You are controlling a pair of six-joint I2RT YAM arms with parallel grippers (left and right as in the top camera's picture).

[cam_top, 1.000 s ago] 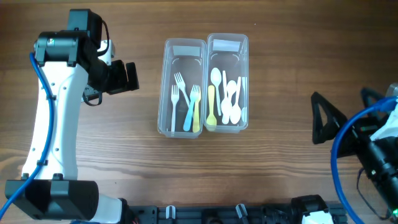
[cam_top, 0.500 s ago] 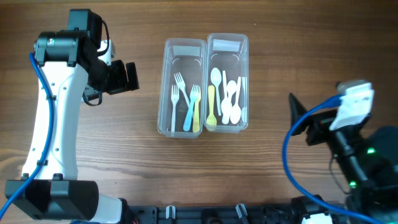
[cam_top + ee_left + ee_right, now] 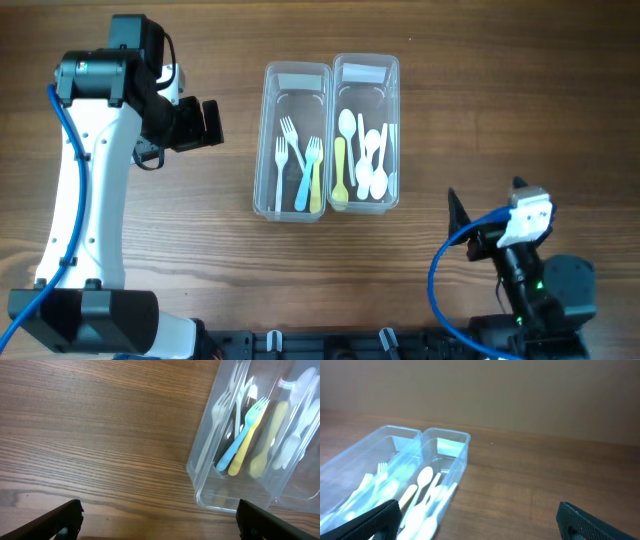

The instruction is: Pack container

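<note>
Left wrist, fork container (image 3: 202, 435) cropped, left claw (image 3: 159, 521) tips only

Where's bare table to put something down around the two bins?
Widest bare table: right of the spoon container. Also free: between left end effector and fork container, and the strip nearer the robot. Crowded: inside both containers and around the right arm.

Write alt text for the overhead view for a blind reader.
Two clear containers sit side by side on the table: the left container holds forks, the right container spoons. The left gripper hovers open to their left; the right gripper sits at lower right.
</note>
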